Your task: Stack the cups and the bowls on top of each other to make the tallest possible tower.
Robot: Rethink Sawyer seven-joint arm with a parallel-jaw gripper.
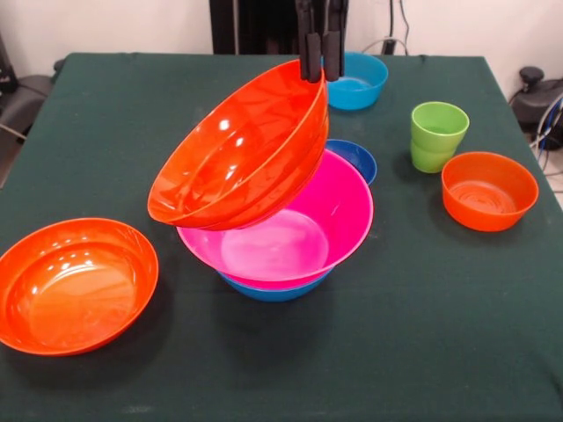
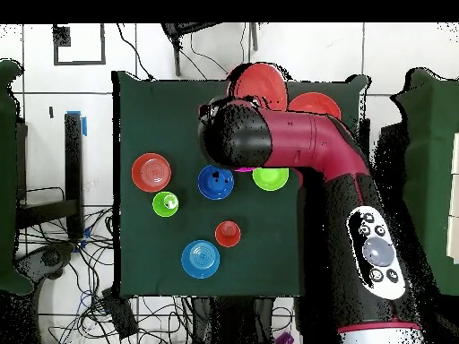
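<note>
Clearly the claw (image 1: 320,54) was closed on the far rim of the large orange bowl (image 1: 237,149), which hung tilted below it — its low edge over the pink bowl (image 1: 303,233) of the tower. Levelling it before release seemed wise.

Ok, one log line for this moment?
claw: shut on large orange bowl rim | bowl: tilted, lower edge over pink bowl | pink bowl: on blue bowl | second large orange bowl: on table
</note>
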